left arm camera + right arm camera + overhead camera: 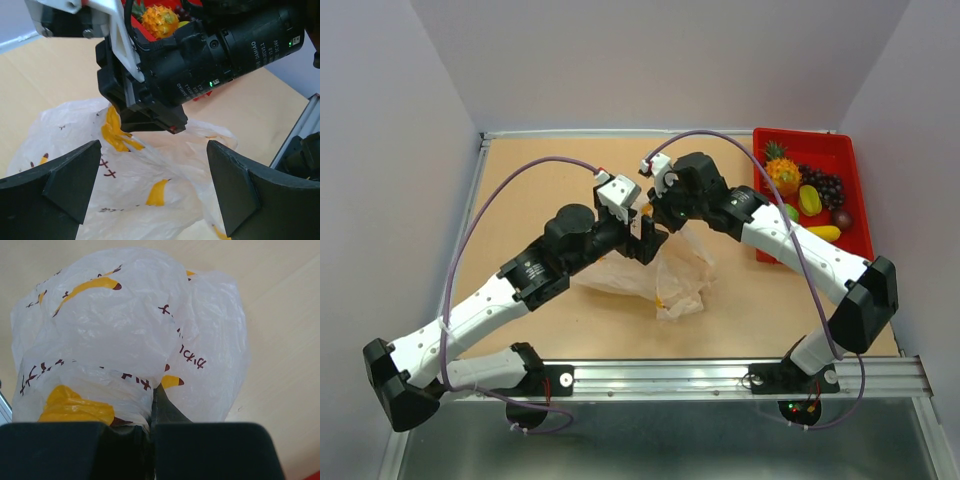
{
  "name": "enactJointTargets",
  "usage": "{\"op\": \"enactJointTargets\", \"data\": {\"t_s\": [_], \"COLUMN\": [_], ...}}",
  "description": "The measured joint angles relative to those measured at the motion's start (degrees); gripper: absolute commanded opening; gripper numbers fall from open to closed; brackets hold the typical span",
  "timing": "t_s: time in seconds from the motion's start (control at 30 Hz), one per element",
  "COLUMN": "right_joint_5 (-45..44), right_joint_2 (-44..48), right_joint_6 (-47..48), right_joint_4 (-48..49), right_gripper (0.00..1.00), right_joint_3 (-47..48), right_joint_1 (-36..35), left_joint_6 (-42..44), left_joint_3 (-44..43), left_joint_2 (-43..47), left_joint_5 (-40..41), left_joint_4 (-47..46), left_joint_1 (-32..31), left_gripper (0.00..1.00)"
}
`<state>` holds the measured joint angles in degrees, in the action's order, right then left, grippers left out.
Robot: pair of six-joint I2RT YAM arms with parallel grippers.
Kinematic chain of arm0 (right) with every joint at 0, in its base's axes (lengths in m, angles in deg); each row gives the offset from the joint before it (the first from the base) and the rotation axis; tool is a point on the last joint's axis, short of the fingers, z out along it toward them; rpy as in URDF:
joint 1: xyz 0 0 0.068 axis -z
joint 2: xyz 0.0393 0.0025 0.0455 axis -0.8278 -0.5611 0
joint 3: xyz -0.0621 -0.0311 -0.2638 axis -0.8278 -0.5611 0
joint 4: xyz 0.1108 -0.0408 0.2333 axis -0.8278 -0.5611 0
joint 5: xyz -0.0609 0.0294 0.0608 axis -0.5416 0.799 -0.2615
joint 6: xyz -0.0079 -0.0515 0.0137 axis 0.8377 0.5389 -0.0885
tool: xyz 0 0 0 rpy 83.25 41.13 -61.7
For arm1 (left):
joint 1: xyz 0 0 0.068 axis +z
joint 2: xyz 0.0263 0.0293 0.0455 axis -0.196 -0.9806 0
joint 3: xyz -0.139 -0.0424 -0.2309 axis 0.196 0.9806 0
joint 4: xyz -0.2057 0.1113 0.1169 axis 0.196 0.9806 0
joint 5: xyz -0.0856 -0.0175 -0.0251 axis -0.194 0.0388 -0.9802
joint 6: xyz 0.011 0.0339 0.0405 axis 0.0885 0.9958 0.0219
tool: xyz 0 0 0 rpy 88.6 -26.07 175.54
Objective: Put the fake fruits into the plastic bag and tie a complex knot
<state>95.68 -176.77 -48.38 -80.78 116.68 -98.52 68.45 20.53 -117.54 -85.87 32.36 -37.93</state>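
Note:
The plastic bag [672, 275] lies crumpled on the table's middle, whitish with orange marks. My right gripper [656, 214] is shut on a pinched fold of the bag's upper edge [100, 340], its jaws [152, 427] closed with film between them. My left gripper [646, 244] hovers over the bag [150, 175], open wide and empty [155, 187], facing the right gripper [150, 117]. The fake fruits sit in the red tray: pineapple [781, 172], dark grapes [826, 186], green piece [790, 212], yellow oblong piece [823, 233]. The pineapple also shows in the left wrist view [159, 20]. No knot is in view.
The red tray [860, 215] stands at the table's right edge, close to the right arm's forearm [790, 240]. Grey walls enclose the table on three sides. A metal rail [720, 375] runs along the near edge.

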Motion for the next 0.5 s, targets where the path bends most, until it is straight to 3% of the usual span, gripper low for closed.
{"op": "enactJointTargets", "data": {"t_s": [0.37,0.47,0.5], "right_joint_5": [0.52,3.48,4.31], "right_joint_2": [-0.59,0.44,1.07], "right_joint_6": [-3.06,-1.25,-0.28], "right_joint_4": [0.31,0.02,-0.24], "right_gripper": [0.0,0.01,0.01], "right_joint_3": [0.26,0.24,0.24], "right_joint_1": [-0.17,-0.2,-0.2], "left_joint_6": [4.92,7.19,8.28], "left_joint_3": [1.92,2.82,3.54], "left_joint_2": [-8.11,-10.21,-10.36], "left_joint_5": [18.14,20.72,21.03], "left_joint_4": [-0.46,-0.46,-0.28], "left_joint_1": [-2.91,-2.78,-2.6], "left_gripper": [0.99,0.82,0.61]}}
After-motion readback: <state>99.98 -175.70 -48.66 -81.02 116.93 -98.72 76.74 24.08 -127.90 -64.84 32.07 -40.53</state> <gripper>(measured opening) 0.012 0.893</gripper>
